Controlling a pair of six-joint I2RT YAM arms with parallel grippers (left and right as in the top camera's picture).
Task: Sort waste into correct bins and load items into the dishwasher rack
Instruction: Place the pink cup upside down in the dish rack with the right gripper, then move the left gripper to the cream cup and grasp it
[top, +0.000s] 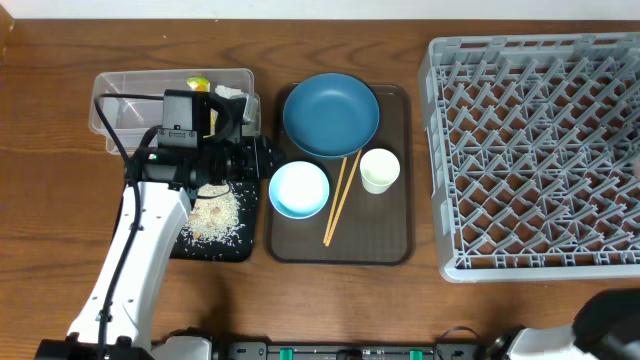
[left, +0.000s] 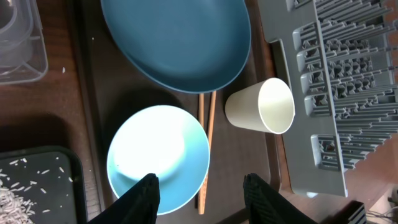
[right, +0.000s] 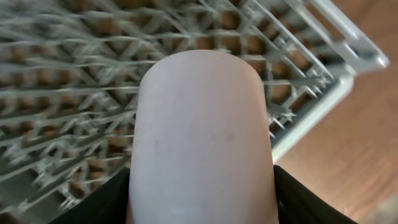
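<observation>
Smooth pink cup (right: 202, 137) clamped in right jaws over grey lattice rack (right: 62, 68); left jaws part open.

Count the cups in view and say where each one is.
2. The pale cup sits on the brown tray beside the chopsticks; the pink cup is held in the right gripper above the dishwasher rack. None appears hidden.

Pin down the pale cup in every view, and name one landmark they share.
Overhead: pale cup on the brown tray, right of the chopsticks.
Left wrist: pale cup right of centre, left of the grey rack.
Right wrist: not in it; only a pink cup.
Shared landmark: the grey rack.
</observation>
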